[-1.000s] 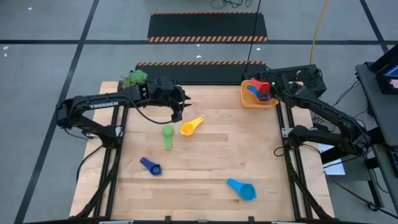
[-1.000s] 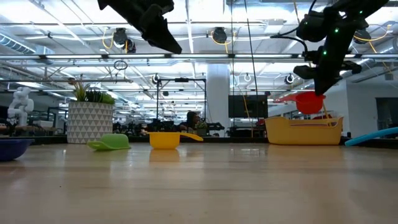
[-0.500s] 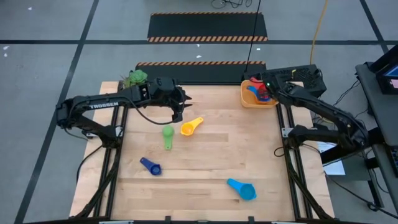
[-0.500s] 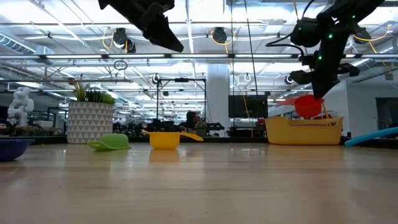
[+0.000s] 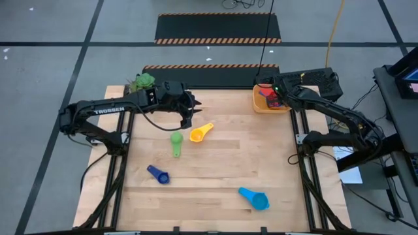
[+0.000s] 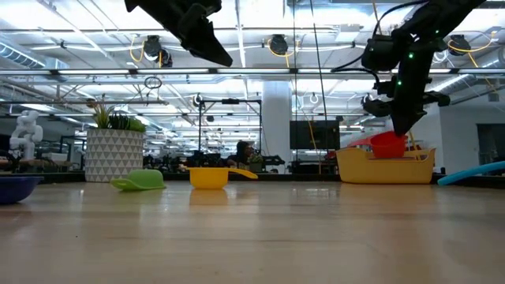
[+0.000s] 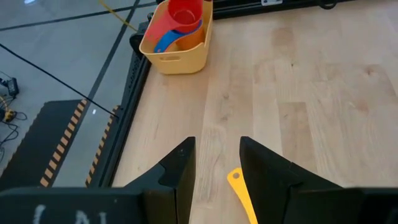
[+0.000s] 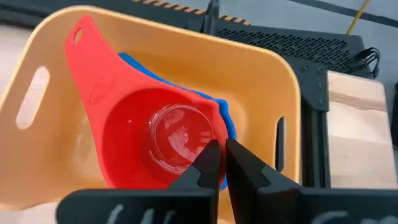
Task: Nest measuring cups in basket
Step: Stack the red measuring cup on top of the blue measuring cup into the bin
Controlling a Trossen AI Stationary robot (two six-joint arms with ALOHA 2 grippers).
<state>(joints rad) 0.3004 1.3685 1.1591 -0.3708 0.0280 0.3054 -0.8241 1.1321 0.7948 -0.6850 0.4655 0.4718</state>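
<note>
Right hand [image 8: 217, 155] pinches rim of red cup [image 8: 158, 140], partly inside basket [image 8: 273, 81] at far right counter corner, atop blue cup [image 8: 227, 127]; placing step, next likely let go and lift clear; left hand [image 5: 186, 112], half-parted and holding nothing, waits above yellow cup [image 5: 199, 133].

A potted plant [image 5: 141, 81] sits at the table's [image 5: 215, 176] corner (far left).

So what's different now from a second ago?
The right end effector, shut on the red cup, has lowered it partly into the basket onto the blue cup. The left end effector and the table's four cups haven't moved.
</note>
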